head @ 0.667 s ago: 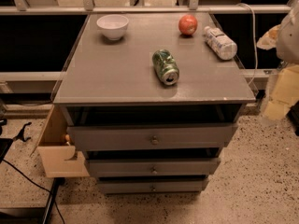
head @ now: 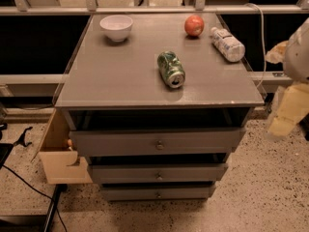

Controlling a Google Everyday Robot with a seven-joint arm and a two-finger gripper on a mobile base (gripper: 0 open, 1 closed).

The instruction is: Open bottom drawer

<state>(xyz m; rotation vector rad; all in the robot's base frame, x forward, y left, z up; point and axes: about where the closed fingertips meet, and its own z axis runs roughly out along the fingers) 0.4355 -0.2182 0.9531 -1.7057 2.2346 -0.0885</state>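
Currently nothing is in contact with the target, so the risks all lie in the approach.

Far left, a tan open box (head: 62,154) sits on the floor against the grey cabinet (head: 120,81). It looks clear of the drawer's path, so low risk.

On the cabinet top there is a white bowl (head: 116,27) at back left. A green can (head: 171,69) lies on its side mid-top. A red apple (head: 194,25) is at the back, and a plastic bottle (head: 227,44) lies on its side near the right edge. A hard tug or a bump on the cabinet could roll the can or bottle, and the bottle would likely go off the edge.

The drawer fronts are stacked and stepped. The top drawer (head: 120,143) sticks out most and the middle drawer (head: 125,174) sits under it. The bottom drawer (head: 130,194) is lowest, slimmest and most set back, just above the floor, and its knob (head: 158,195) is small.

Main risk is grabbing the middle knob (head: 158,176), which sits close above the right one. A descent from above could also hit the overhanging fronts. A small round knob can also slip out of the grip.

The gripper (head: 288,111) is at the far right edge, beside the cabinet's right corner and higher than the cabinet top. It is well apart from the bottom knob. It touches nothing and nothing is seen held in it. It is fully open. Swinging in, it could clip the cabinet corner.
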